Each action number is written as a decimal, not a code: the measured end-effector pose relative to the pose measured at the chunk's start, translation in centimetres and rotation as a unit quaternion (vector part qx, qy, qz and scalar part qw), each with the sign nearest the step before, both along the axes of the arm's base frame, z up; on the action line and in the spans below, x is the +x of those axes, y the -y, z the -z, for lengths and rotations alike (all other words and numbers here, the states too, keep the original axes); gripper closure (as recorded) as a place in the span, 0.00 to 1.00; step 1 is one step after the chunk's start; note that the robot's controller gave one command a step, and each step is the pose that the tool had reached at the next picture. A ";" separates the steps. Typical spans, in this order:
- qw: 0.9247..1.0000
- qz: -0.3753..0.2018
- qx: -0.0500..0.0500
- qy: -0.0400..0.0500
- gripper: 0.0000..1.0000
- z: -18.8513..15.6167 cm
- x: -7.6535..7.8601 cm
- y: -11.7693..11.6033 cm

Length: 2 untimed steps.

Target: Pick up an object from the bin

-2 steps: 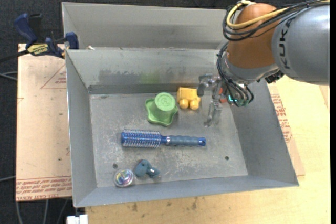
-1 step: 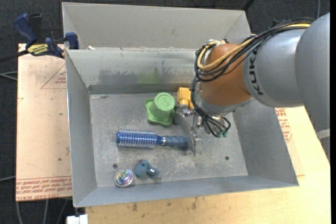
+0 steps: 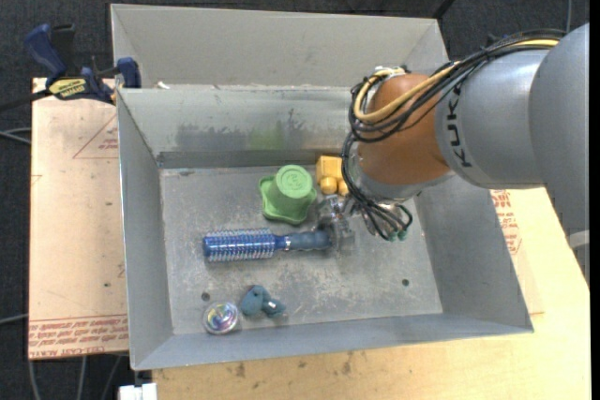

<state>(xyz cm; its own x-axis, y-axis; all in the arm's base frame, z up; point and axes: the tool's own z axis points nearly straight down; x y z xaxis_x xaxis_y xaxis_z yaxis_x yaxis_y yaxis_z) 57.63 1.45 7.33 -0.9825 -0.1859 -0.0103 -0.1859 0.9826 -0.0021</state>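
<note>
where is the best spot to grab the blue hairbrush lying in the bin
Probably its smooth handle, from straight above, closing across the narrow width. The blue hairbrush lies flat, bristled head to the left, handle end beside the gripper.

The bin is plain grey metal, its floor dulled with darker smudges and a faint greenish stain on the back slope. The brush is blue, with a head of rows of bright blue bristles flecked with pale tips and a duller, greyer blue handle. The cup is light green all over. The block beside it is yellow. The small toy is teal. The ball is shiny silver with pink and purple glints. The cover is orange-brown, the arm is silver-grey with black lettering, and the cables are black and yellow.
</note>
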 end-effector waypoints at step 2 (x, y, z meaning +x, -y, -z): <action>0.999 0.036 0.001 -0.004 0.00 -11.4 0.8 0.2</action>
<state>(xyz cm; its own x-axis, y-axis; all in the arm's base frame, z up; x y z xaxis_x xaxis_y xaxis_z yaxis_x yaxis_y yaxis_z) 58.47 1.23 18.73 -0.9933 -0.1155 -0.0034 -0.1155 0.9933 0.0009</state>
